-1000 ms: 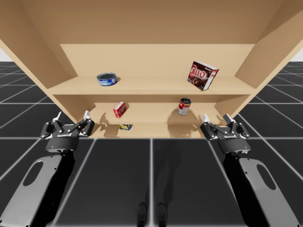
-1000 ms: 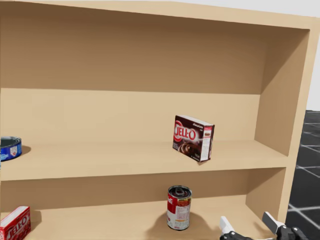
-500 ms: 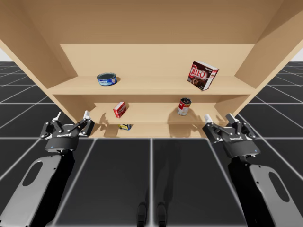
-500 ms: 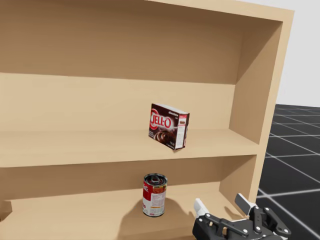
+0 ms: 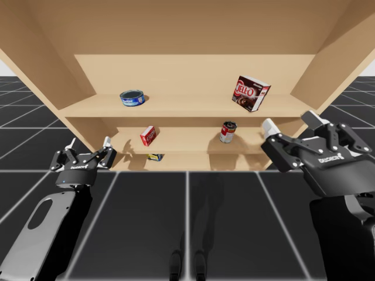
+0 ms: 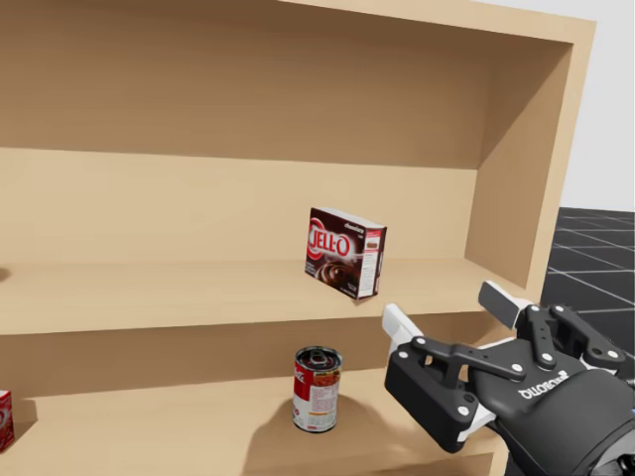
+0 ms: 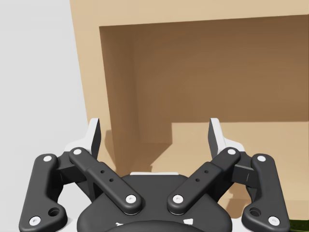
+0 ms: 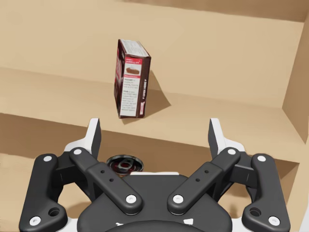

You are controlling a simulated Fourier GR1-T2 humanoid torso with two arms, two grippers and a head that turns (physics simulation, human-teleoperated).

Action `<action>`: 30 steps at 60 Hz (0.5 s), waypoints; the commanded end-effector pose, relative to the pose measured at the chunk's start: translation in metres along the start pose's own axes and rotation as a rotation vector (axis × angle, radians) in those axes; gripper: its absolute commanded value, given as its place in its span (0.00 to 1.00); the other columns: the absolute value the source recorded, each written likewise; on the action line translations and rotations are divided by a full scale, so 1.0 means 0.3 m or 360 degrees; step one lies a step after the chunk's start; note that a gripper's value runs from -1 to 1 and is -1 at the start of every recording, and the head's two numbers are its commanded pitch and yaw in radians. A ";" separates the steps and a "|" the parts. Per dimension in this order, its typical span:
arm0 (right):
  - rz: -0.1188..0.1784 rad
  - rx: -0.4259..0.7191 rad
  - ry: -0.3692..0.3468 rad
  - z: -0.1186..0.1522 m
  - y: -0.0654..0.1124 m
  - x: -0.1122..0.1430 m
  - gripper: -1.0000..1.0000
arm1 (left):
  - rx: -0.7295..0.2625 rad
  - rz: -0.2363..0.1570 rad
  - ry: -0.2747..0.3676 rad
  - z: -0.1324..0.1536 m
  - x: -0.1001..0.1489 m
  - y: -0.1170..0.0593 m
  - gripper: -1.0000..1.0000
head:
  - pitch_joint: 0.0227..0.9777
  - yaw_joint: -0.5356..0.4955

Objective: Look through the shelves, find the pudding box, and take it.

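The pudding box [image 5: 251,92], dark brown and red, stands tilted on the upper shelf [image 5: 176,108] towards its right end. In the head view the pudding box [image 6: 345,252] is up and to the left of my right gripper [image 6: 448,310]. In the right wrist view the pudding box [image 8: 131,85] stands ahead of my open right gripper [image 8: 154,135], well clear of its fingers and a little to one side. My right gripper [image 5: 290,123] hangs in front of the shelves, holding nothing. My left gripper [image 5: 89,143] is open by the shelf's lower left corner, and in its own view the left gripper [image 7: 154,135] is also empty.
A flat blue can [image 5: 132,97] lies on the upper shelf at the left. On the middle shelf stand a red and white can [image 5: 227,132] and a small red box [image 5: 148,135]. A small yellow and blue thing [image 5: 154,157] sits on the lowest shelf. The unit's right wall [image 6: 516,159] is close by.
My right arm has risen from the lowest shelf's level to just below the upper shelf, nearer the pudding box. My head has turned right. The left arm has not moved.
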 end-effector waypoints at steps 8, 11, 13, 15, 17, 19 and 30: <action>0.0021 0.0072 -0.0010 -0.124 0.023 0.088 0.00 | -0.0011 0.0009 -0.0007 -0.004 0.000 -0.001 0.00 | 0.25 0.25; 0.0009 0.0082 0.0009 -0.145 0.027 0.090 0.00 | -0.0012 0.0012 -0.0008 -0.003 0.000 0.000 0.00 | 0.25 0.25; 0.0007 0.0086 0.0018 -0.161 0.030 0.090 0.00 | -0.0013 0.0014 -0.0009 -0.003 0.001 0.000 0.00 | 0.25 0.26; -0.0002 0.0085 0.0040 -0.182 0.030 0.091 0.00 | -0.0012 0.0015 -0.0011 -0.003 0.001 0.001 0.00 | 0.25 0.26; -0.0004 0.0087 0.0044 -0.193 0.031 0.090 0.00 | -0.0012 0.0016 -0.0012 -0.003 0.002 0.002 0.00 | 0.25 0.26; 0.0006 0.0082 0.0052 -0.205 0.030 0.088 0.00 | -0.0011 0.0017 -0.0013 -0.003 0.002 0.002 0.00 | 0.25 0.26; 0.0013 0.0072 0.0090 -0.288 0.027 0.071 0.00 | -0.0008 0.0021 -0.0018 -0.002 0.005 0.004 0.00 | 0.24 0.27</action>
